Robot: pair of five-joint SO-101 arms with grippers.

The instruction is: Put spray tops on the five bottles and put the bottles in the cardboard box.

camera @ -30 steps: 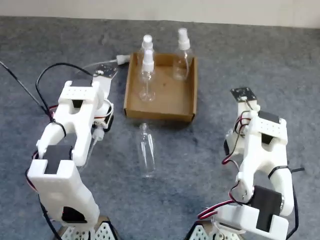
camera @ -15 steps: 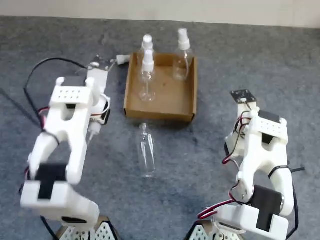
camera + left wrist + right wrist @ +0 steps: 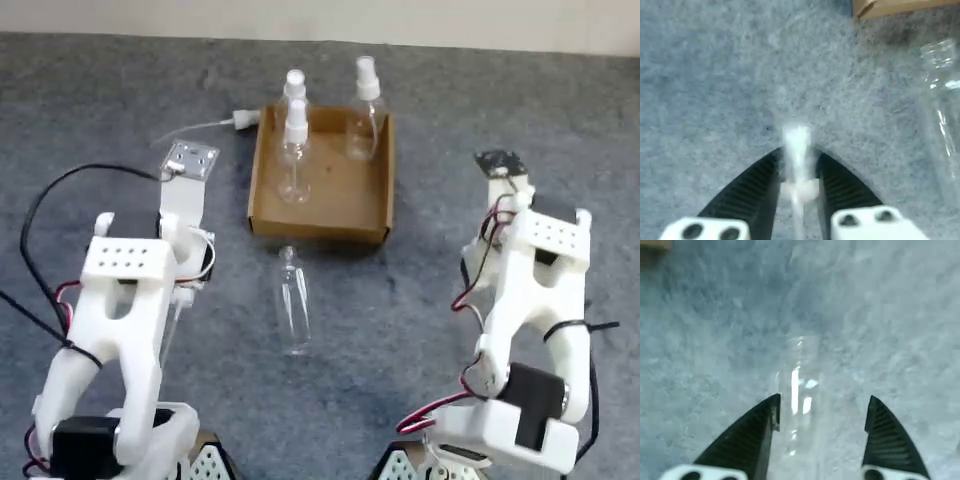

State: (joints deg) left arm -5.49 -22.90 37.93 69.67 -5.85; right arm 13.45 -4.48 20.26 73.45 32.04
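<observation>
Clear plastic uncapped bottle [image 3: 292, 300] is lying on the grey table [image 3: 500, 100] just near of the brown cardboard box [image 3: 320, 225], neck toward it, apparently awaiting a top. Left claw [image 3: 797, 152] is clamping a white spray top [image 3: 798, 137], judged ready for fitting. Right claw [image 3: 823, 401] is standing apart, straddling a second clear bottle [image 3: 796, 385], probably to steady it. Capped bottles [image 3: 293, 165] are standing in the box. No legible writing is showing.

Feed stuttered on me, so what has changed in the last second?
The left arm drew back from the cardboard box toward the near edge, left pincer shut on a spray top. The right arm eased forward, right pincer open over a clear bottle. Box, capped bottles and the uncapped bottle stayed put.
</observation>
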